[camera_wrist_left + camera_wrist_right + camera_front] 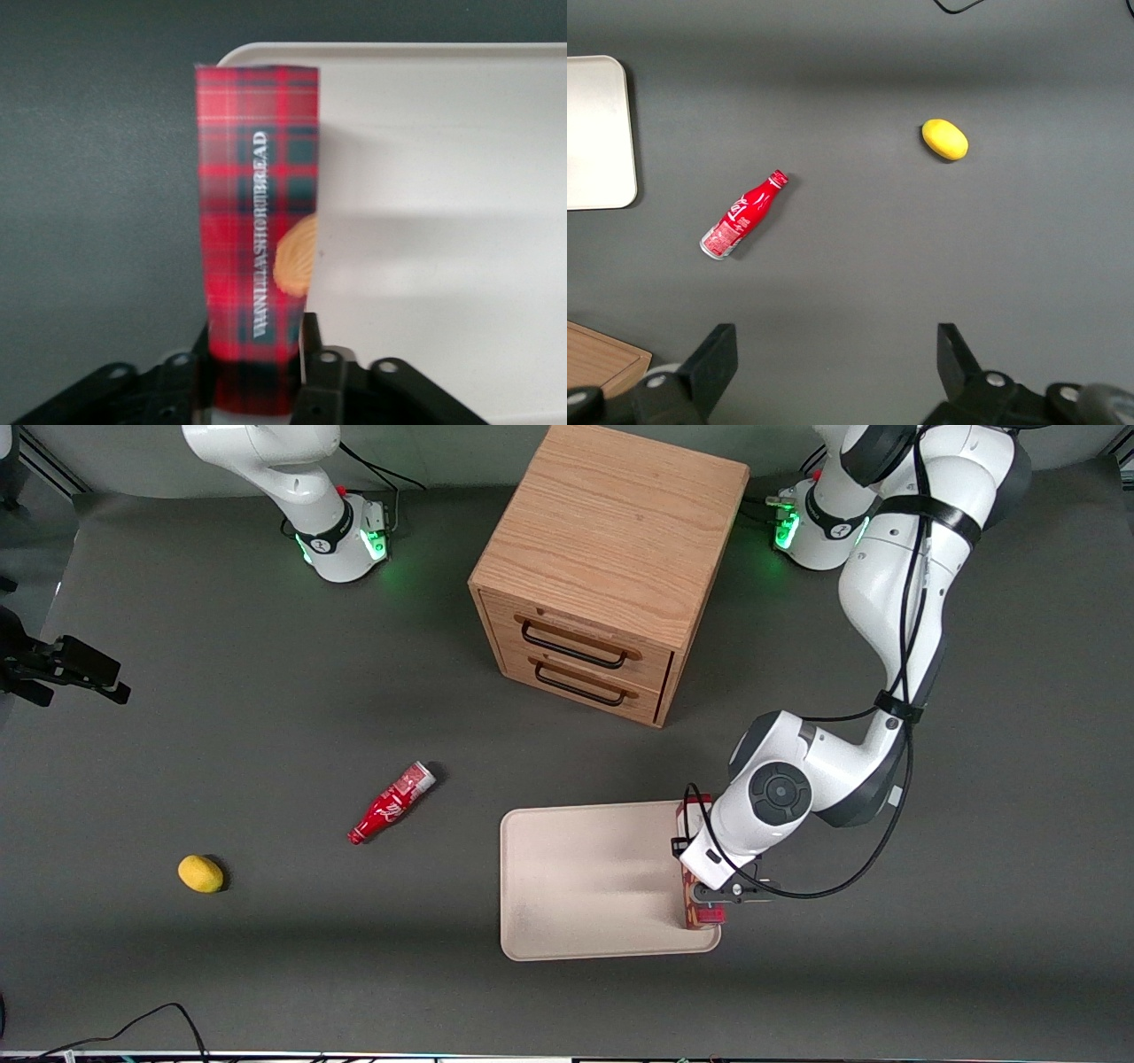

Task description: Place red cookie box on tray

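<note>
Dark grey cloth covers the whole table. On it lies the big flat cream tray [585,881] with round corners and a low rim.

The left arm's black claw [257,367] hangs over the tray's edge on the working arm's end. It is opening around the slim dark-red checked cookie box [257,221], one finger at each long side near one end. The rest of the box sticks straight out away from the claw.

From the front, the box [689,890] lies along that edge of the tray, its long side running the same way as the rim. In the wrist view, one side of the box is over the cream tray and the other side is over the grey table. So it looks only partly over the tray. I think the claw is already letting go, and the box stays on the tray.

White letters run down the box. The end of them reads "BREAD". The other letters are too fuzzy to be sure of. A tan cookie picture shows beside the words.
</note>
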`<state>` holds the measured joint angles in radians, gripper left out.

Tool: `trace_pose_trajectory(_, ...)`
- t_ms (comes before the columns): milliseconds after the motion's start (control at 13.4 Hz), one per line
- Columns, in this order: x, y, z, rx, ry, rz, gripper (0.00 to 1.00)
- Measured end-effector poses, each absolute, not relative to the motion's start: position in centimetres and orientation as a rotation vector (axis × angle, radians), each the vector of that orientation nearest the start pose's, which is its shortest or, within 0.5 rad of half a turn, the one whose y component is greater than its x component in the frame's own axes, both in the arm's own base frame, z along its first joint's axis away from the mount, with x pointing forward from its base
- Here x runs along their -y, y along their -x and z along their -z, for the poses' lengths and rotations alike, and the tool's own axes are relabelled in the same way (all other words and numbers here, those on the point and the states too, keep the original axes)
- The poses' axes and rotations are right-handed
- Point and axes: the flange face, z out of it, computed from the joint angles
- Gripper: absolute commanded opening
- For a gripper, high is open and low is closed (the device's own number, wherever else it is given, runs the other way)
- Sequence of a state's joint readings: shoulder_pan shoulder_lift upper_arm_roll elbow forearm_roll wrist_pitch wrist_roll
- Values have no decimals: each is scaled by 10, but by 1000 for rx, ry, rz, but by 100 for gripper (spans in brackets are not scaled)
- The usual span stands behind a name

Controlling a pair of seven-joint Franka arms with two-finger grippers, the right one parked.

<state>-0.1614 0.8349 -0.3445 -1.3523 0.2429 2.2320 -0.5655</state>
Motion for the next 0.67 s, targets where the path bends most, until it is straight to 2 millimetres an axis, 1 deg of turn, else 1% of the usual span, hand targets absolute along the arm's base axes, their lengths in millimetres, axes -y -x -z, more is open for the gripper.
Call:
trace_pose_trajectory(150,300,-686,-255,74,3234,105,100)
trace_pose_trajectory(224,297,-689,-261,84,3236,122,100)
trace_pose_trajectory(374,289,-695,-285,107,3231,149,100)
trace_pose_trajectory(449,281,-697,-304,123,3219,148,100)
trace_pose_trajectory(523,271,-698,-327,144,3203,139,100)
trace_pose_trajectory(598,257,-698,-352,172,3183,122,100)
trace_pose_trajectory(673,239,-696,-381,207,3159,103,100)
